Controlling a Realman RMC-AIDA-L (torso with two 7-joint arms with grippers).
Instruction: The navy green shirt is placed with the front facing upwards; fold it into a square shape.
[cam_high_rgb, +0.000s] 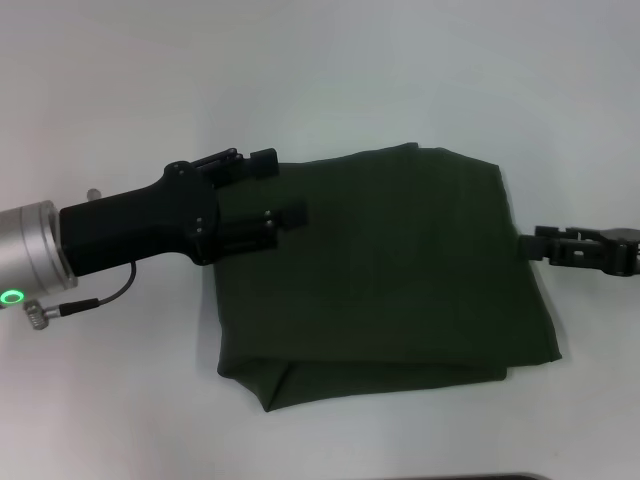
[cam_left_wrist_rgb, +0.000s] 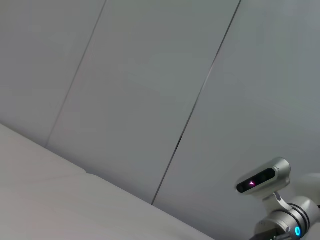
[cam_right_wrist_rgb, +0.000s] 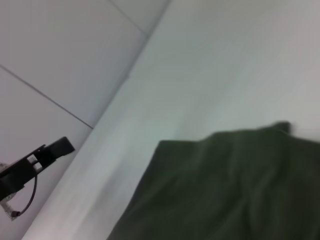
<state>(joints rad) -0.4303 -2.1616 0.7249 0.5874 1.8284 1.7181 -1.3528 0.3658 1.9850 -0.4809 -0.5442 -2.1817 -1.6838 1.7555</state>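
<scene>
One folded navy green shirt, two grippers: left gripper open-jawed, right gripper open-jawed

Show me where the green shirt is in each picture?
Head view: the navy green shirt lies folded in the middle of the white table, between the left gripper and right gripper.
Left wrist view: not in it.
Right wrist view: it fills the lower right.
Shared landmark: the white table.
</scene>
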